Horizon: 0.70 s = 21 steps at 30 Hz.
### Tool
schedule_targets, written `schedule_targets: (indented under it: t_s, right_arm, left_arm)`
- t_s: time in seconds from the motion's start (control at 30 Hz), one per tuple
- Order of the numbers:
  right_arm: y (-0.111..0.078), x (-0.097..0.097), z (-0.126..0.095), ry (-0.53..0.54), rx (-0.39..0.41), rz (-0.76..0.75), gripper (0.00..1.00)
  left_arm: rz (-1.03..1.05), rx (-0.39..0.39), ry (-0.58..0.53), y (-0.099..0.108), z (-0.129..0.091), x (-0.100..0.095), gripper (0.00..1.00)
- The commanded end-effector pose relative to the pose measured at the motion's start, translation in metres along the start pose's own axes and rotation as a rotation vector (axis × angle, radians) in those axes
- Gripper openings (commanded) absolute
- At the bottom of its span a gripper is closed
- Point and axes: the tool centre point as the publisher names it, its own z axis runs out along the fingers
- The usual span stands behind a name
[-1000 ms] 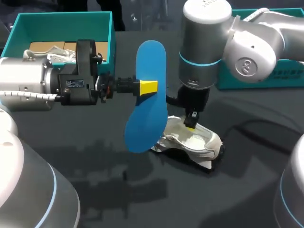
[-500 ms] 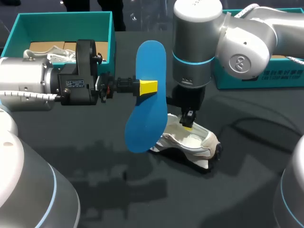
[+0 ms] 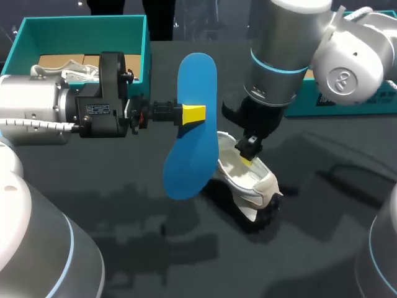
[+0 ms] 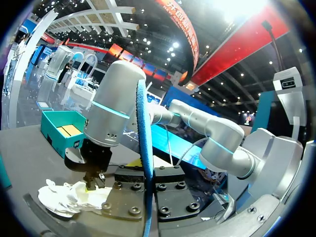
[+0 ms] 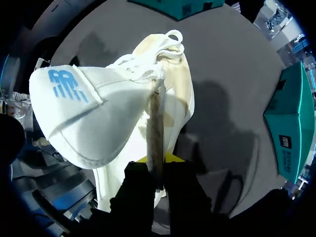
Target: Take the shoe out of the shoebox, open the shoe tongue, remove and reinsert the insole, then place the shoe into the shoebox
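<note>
**As the right gripper swung aside, the shoe turned**

It kept its pinch on the shoe's side wall; the shoe sat tilted under its fingertips. The left gripper stayed unmoved, clenched on the blue insole, held upright.

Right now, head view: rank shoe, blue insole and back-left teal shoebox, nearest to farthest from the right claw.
1. shoe, gripped in the right claw itself.
2. blue insole, just to its left, held by the left claw.
3. teal shoebox, far back-left corner of the table.
</note>
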Motion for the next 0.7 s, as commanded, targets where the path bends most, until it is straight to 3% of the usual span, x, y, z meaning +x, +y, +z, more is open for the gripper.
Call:
schedule_targets:
  t_s: [0.03, 0.13, 0.5, 0.7]
  right_arm:
    - [-0.011, 0.007, -0.001, -0.045, -0.121, 0.308, 0.0]
    - [-0.009, 0.015, 0.0, -0.084, -0.128, 0.493, 0.0]
    - [-0.009, 0.015, 0.0, -0.084, -0.128, 0.493, 0.0]
    - [-0.005, 0.022, 0.013, -0.113, -0.157, 0.57, 0.0]
  left_arm:
    - [0.0, 0.002, -0.002, 0.001, 0.001, 0.001, 0.0]
    - [0.0, 0.002, -0.002, 0.001, 0.001, 0.001, 0.0]
    - [0.0, 0.002, -0.002, 0.001, 0.001, 0.001, 0.0]
    - [0.0, 0.002, -0.002, 0.001, 0.001, 0.001, 0.0]
